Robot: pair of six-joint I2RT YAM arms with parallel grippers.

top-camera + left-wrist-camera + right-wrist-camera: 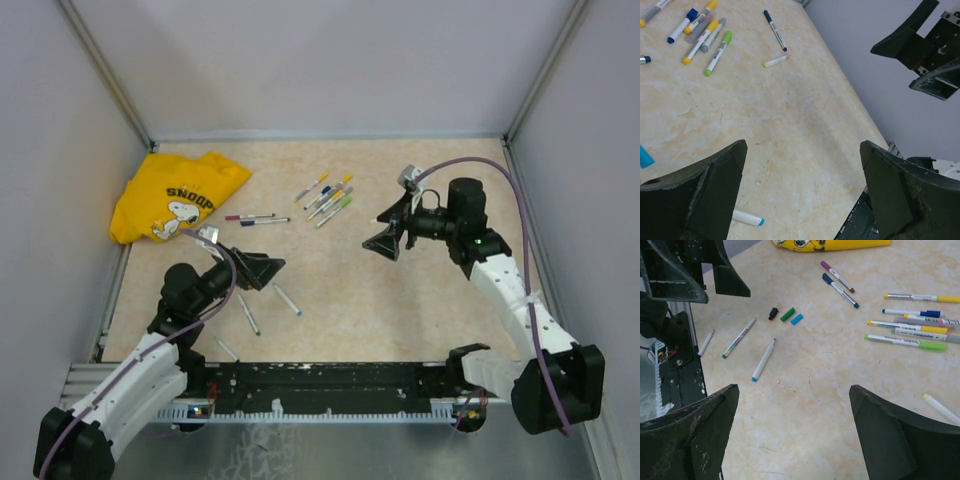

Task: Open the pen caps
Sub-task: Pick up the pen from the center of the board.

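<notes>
Loose pen caps (787, 314): three in a short row on the table, black, green and light blue, close together, seen in the right wrist view.
Fitted pen caps (932, 346): yellow, blue, grey and green ones sit on the fanned pens (328, 197) in the far middle of the table; a magenta and a dark blue one sit on the pair of pens (255, 218) left of that fan.
Bare barrels (763, 359): several grey-white ones lie apart near the loose caps, tips showing blue and green; one with a pale yellow tip (775, 61) lies beside a dark blue pen near the fan.
Left gripper (262, 268): jaws spread wide with nothing between them, above the table near the bare barrels.
Right gripper (793, 390): jaws spread wide and holding nothing, over bare table to the right of the fan.
Table (340, 290): beige, marbled and matt.
Rail (320, 380): black, along the near edge between the arm bases.
Walls (330, 60): plain pale grey on three sides, with metal posts at the corners.
T-shirt (175, 197): yellow, crumpled in the far left corner.
Writing: "SNOOP" in black on the shirt, above a cartoon dog; the print on the pens is too small to read.
</notes>
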